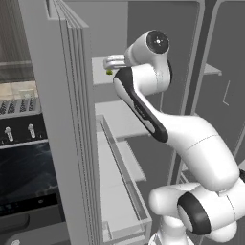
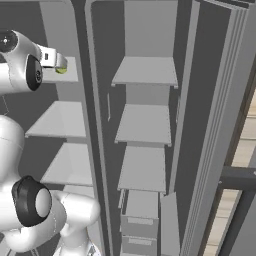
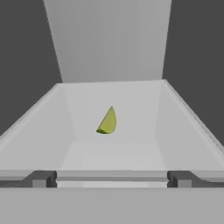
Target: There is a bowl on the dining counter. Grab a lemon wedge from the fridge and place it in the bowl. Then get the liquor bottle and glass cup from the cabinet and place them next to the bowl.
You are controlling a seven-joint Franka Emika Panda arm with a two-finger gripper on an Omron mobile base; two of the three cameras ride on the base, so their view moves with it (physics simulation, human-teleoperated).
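One lemon wedge point(image 3: 107, 122) lies on a white shelf point(image 3: 183, 131) inside the fridge point(image 2: 205, 125), upper tier, resting tilted with its point up. The claw point(image 3: 111, 178) stands fully open and empty, level with that shelf and short of the wedge.

Recommendation: advance straight along the shelf until the fingers bracket the wedge, keep low, then close gently; the piece is tiny and may slide.

Count: one wedge, one claw, two open fridge doors point(image 1: 67, 124), several bare shelves.
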